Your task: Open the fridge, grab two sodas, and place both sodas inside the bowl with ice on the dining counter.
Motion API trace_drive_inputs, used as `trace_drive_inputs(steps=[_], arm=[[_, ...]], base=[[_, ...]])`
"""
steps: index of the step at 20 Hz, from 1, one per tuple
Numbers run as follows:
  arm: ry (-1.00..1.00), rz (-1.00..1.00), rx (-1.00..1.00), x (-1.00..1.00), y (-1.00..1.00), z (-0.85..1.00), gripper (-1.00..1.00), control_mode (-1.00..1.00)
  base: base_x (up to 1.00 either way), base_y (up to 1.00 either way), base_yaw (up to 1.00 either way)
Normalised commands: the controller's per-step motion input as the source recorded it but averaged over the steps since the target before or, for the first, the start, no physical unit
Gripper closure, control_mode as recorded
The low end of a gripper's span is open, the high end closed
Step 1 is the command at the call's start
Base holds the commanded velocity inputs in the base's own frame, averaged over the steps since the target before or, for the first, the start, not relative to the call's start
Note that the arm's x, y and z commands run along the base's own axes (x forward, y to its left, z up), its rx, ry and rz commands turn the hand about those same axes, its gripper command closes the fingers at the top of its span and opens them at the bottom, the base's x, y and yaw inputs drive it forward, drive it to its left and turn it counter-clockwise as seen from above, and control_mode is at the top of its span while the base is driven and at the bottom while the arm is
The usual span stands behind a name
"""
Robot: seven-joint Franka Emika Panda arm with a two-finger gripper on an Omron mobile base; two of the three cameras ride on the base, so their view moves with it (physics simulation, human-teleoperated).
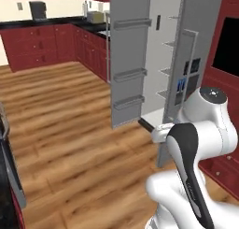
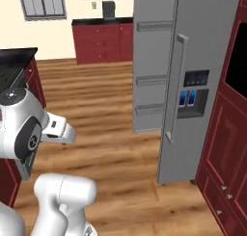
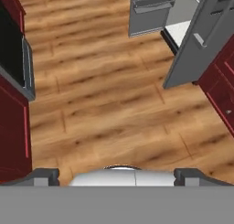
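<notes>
Above wooden floor [image 3: 105, 95], upright fridge [image 2: 202, 47], both doors swung out; fingers [image 3: 45, 176] wide, empty.

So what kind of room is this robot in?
A home kitchen, by the look of it, though computer-drawn: a tall grey fridge with both doors swung open, dark red cabinets under a black counter along the wall, and a wooden floor.

Fridge [image 1: 205, 17] partly hidden
Top cut by frame edge; shelves' contents too small to tell; arm [image 1: 196, 144] covers its lower right.
</notes>
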Motion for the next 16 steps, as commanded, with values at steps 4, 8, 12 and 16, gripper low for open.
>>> trace_drive_inputs(steps=[4, 8, 12, 16], arm=[[0.0, 0.0, 0.0, 0.0, 0.0, 0.0, -1.0, 1.0], [0.0, 0.0, 0.0, 0.0, 0.0, 0.0, -1.0, 1.0], [0.0, 0.0, 0.0, 0.0, 0.0, 0.0, -1.0, 1.0], [0.0, 0.0, 0.0, 0.0, 0.0, 0.0, -1.0, 1.0]], base=[[0.96, 0.11, -0.22], [0.78, 0.1, -0.3], [0.63, 0.14, -0.4], [0.61, 0.31, -0.43]])
